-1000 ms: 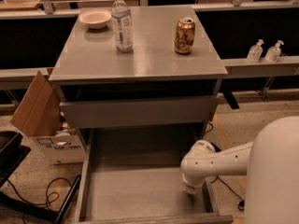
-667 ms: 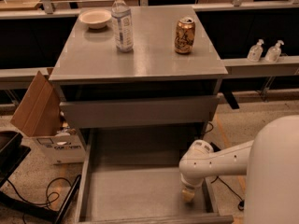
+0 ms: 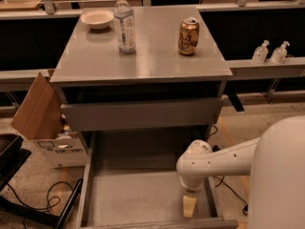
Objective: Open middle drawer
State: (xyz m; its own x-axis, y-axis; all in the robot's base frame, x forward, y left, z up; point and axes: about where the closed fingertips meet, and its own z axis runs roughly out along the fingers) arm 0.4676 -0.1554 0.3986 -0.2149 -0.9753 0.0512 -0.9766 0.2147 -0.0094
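Already the drawer (image 3: 133,194) stands pulled far out of the cabinet (image 3: 157,63) with its bare floor showing, so the opening looks done or nearly done. I judge only the withdrawal is left. The gripper (image 3: 189,206) hangs inside it, at the right corner farthest from the cabinet. I cannot tell whether its jaws are apart or together. Against a second ago, the gripper sits slightly farther from the cabinet, and the drawer has barely shifted.

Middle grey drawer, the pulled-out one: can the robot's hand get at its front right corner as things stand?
Probably yes. The hand hangs just inside the wide, shallow grey middle drawer, close to that front right corner, and nothing lies between them in the bare grey inside.
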